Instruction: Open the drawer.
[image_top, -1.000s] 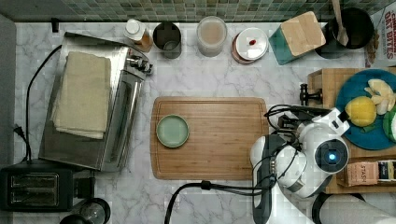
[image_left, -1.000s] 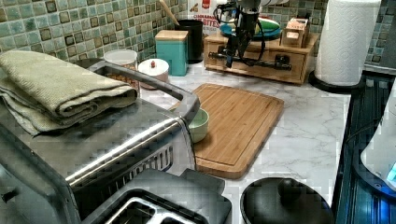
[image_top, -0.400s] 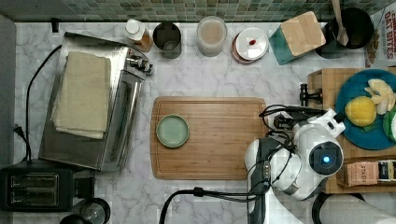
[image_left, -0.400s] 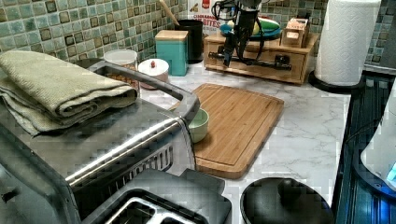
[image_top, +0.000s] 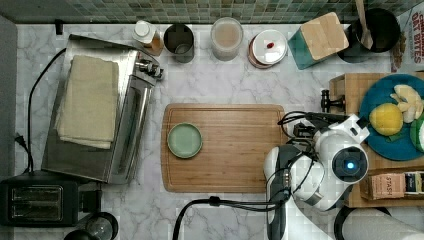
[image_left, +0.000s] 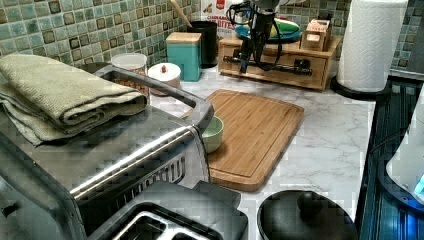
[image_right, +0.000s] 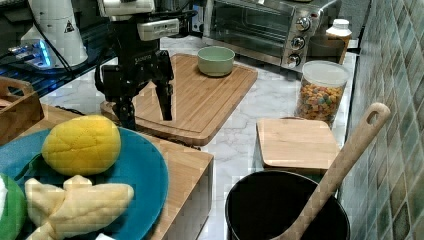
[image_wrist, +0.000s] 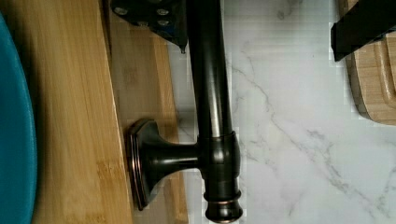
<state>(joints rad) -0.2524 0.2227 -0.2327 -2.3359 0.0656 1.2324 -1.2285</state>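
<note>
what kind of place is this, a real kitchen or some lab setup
Most likely a kitchen counter, possibly staged for the robot: a marble-patterned worktop backed by green mosaic tiles, a steel toaster oven, and a bamboo cutting board holding a pale green bowl.

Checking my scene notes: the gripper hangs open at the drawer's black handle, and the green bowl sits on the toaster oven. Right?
Not quite. The top view shows the green bowl on the cutting board, not the toaster oven. The gripper is indeed open at the drawer's black handle.
</note>
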